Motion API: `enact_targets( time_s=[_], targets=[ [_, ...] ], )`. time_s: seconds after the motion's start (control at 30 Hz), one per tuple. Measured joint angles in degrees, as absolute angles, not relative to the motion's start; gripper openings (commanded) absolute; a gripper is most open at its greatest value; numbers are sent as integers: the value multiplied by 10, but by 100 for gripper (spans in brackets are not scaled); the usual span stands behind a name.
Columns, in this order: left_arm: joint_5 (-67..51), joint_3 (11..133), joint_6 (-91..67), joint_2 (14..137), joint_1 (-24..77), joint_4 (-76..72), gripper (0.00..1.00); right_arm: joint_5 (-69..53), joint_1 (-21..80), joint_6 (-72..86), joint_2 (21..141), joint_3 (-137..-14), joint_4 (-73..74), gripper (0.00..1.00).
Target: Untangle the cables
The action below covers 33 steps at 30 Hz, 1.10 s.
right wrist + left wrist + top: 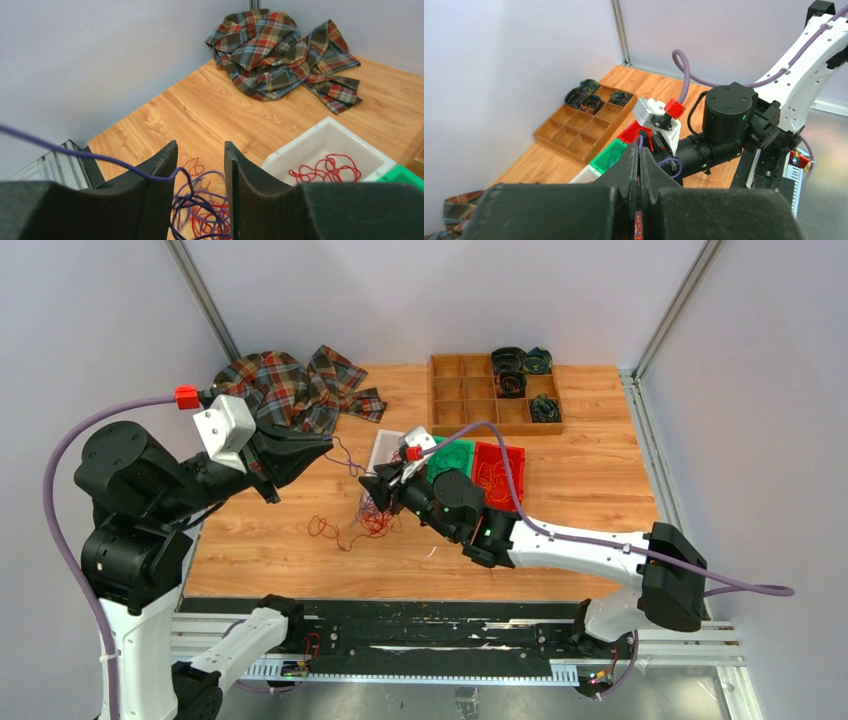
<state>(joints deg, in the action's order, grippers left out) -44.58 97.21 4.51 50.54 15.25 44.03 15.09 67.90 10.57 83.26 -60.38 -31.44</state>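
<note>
A tangle of purple and red cables lies on the wooden table and shows between my right fingers in the right wrist view. My left gripper is shut on a purple cable that runs slack to the tangle; the strand shows between its closed fingers. My right gripper hovers just above the tangle, open, with the purple cable draped over its left finger. A loose red cable lies left of the tangle.
A white bin holding a red cable, a green bin and a red bin stand behind the right gripper. A wooden compartment tray with coiled cables is at the back. A plaid cloth lies back left.
</note>
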Motion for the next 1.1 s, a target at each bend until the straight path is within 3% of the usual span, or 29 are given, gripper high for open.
enact_targets(
  time_s=[0.13,0.3,0.33,0.4,0.53,0.8,1.1],
  targets=[
    [-444,980,49,506,152,440,1,155,679,110,815,-581,-315,3],
    [-422,975,67,504,152,440,3,162,679,106,784,-575,-319,1],
    [-414,968,72,501,152,440,11,162,679,104,778,-575,-320,1],
    [-398,948,84,494,152,441,39,161,679,97,767,-575,-320,1],
    [-379,880,94,472,152,447,72,148,679,87,753,-577,-317,1],
    [-442,811,97,475,152,468,79,112,679,85,753,-612,-275,1],
    [-493,850,166,522,152,487,71,35,686,80,770,-648,-236,1]
  ],
)
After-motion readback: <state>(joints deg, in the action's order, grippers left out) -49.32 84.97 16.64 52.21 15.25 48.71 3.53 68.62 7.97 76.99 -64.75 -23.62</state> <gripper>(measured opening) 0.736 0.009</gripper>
